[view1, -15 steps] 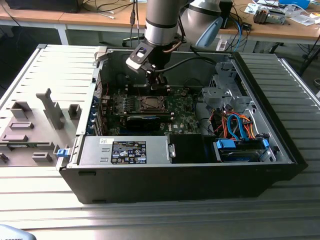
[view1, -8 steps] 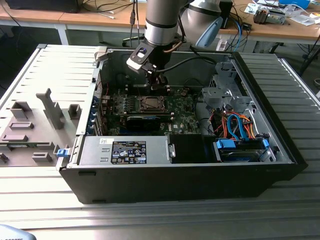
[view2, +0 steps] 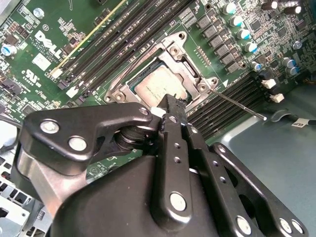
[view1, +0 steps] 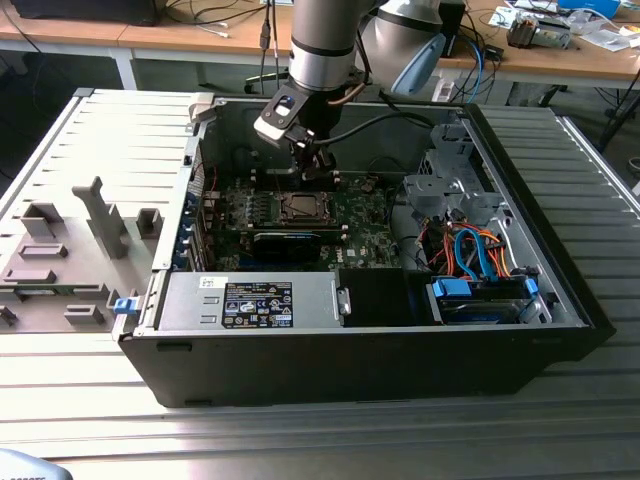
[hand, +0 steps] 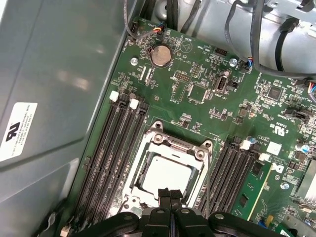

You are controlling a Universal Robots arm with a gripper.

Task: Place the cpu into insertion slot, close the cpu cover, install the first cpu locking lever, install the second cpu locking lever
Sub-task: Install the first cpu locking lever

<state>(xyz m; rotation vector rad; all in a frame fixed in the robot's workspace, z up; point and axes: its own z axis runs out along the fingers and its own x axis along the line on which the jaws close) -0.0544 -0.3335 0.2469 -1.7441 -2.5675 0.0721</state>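
Evidently the cpu already sits in the insertion slot, toward the far wall of the computer case and on the exterior view's left of the drive cage. Its dull metal top shows through the window of the cpu cover, which looks to lie flat over it. My gripper hangs just above that frame, fingers pressed together with nothing between them.

I judge the chip light and stiff. Its smooth top would be slippery to pinch and its underside delicate, so I would take it only by two opposite edges and never press on the middle. The cover seems thin, springy sheet metal on a hinge; a push on its rim should suit it better than a grasp.

In the second wrist view a thin wire lever runs out from a socket corner over the memory slots. It looks springy, best caught near its free end.
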